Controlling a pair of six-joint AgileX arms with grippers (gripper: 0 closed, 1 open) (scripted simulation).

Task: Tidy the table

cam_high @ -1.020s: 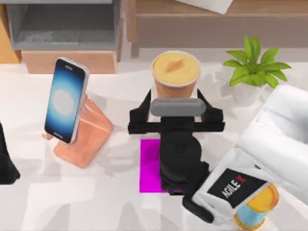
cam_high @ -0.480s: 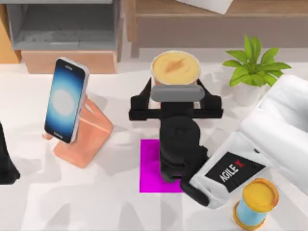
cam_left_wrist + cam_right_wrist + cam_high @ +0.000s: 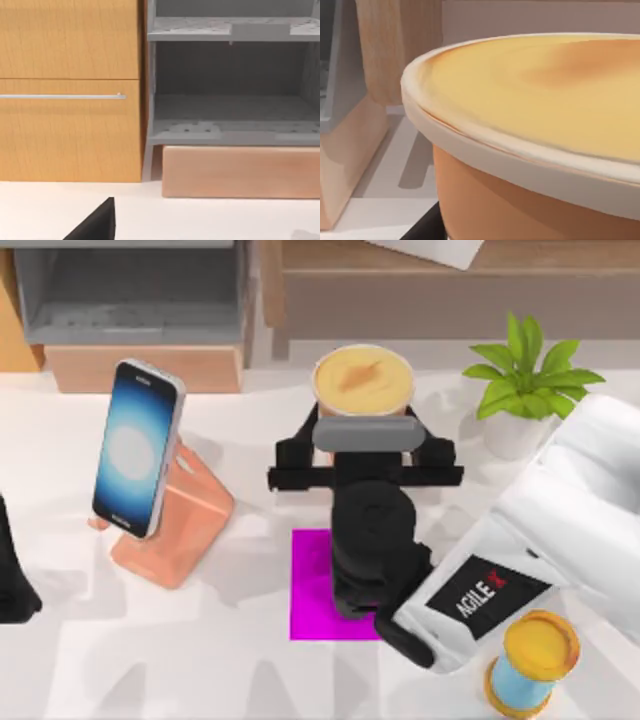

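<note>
Table [image 3: 150, 660]; right gripper [image 3: 365, 435] fingers wide around cup [image 3: 363, 382]

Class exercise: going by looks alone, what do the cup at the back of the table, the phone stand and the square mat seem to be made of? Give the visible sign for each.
Cup: probably paper or card, a matte orange wall under a pale rolled rim; the right gripper is at it.
Phone stand: likely matte plastic or silicone, smooth salmon faces.
Square mat: flat magenta sheet on the table, maybe rubber or felt; unclear.

white table [image 3: 150, 660], magenta mat [image 3: 312, 585], orange cup [image 3: 363, 382]
</note>
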